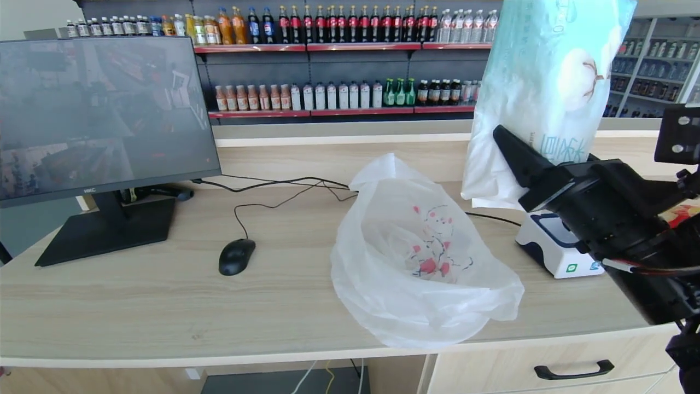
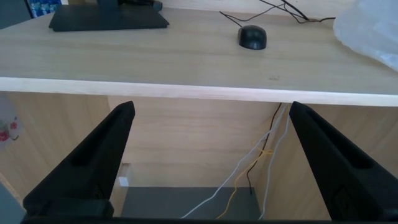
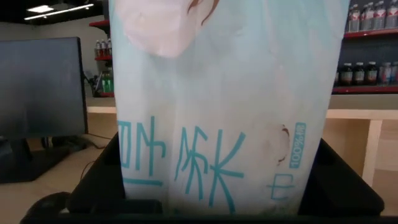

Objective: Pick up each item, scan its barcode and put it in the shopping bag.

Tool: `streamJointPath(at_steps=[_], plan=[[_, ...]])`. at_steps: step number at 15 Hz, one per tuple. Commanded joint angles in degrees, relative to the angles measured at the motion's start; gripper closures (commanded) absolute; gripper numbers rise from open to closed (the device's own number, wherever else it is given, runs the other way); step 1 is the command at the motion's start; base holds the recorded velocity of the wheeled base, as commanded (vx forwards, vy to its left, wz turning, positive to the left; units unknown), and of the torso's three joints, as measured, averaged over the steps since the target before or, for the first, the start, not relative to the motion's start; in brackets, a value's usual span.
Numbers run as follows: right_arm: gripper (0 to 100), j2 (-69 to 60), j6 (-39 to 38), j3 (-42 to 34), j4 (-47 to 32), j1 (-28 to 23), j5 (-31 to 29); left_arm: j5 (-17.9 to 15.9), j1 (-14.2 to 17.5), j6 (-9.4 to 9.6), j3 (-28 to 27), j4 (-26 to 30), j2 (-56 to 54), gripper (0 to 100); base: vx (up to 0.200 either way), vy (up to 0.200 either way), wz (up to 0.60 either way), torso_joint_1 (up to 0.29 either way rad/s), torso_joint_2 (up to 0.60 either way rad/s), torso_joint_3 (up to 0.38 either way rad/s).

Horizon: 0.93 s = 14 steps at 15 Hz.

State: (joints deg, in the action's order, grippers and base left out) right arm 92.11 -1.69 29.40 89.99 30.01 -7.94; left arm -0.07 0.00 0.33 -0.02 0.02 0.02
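Clamped upright in the right gripper (image 3: 219,155), one black finger on each side of its lower part: a tall pack (image 1: 547,71) in pale blue-green wrap with a cotton-boll picture, held well above the counter (image 1: 164,306). Directly under that gripper and the pack's bottom edge: a white scanner (image 1: 552,249) with a dark top, standing near the counter's right end. Lower and to the left of the right gripper, close beside the scanner: the bag (image 1: 421,262), thin white plastic with a red-and-black drawing, slumped on the counter with its mouth open upward. Farther left of the gripper, beyond the bag: a black mouse (image 1: 236,256) with its cord trailing back, then a dark monitor (image 1: 104,115) on a flat black stand. Well behind the gripper, past the counter's back ledge: shelves (image 1: 339,60) lined with bottles. Below it, in the counter front: a drawer handle (image 1: 574,372). Spread wide, the left gripper (image 2: 211,124), in front of the counter and a little above its top edge, fingers pointed level and forward. Beyond that gripper, on the counter top: the mouse and the monitor's stand, and farther along, an edge of the bag. Lower down, in view between its fingers: loose cables (image 2: 261,168) hanging under the counter.
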Motion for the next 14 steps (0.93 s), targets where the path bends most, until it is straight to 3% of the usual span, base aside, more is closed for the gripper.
streamJointPath(at_steps=[1,4,8,11,14], plan=[[100,0.3,-2.9,1.7,-1.6,1.6,0.3,0.0,0.0,0.02,0.0,0.0,0.1,0,0.000,0.000,0.00,0.000,0.00,0.000],[100,-0.3,-11.0,7.6,-14.7,2.7,-0.2,0.0,0.0,0.02,0.0,0.0,0.0,0,0.000,0.000,0.00,0.000,0.00,0.000],[100,2.5,-19.5,11.0,-22.1,4.2,0.2,0.0,0.0,0.02,0.0,0.0,0.0,0,0.000,0.000,0.00,0.000,0.00,0.000],[100,-0.2,-30.8,19.2,-47.9,4.1,0.1,0.0,0.0,-0.07,0.0,0.0,0.0,0,0.000,0.000,0.00,0.000,0.00,0.000],[100,-0.4,-38.4,25.4,-62.3,3.9,2.9,0.0,0.0,-0.07,0.0,0.0,0.0,0,0.000,0.000,0.00,0.000,0.00,0.000]])
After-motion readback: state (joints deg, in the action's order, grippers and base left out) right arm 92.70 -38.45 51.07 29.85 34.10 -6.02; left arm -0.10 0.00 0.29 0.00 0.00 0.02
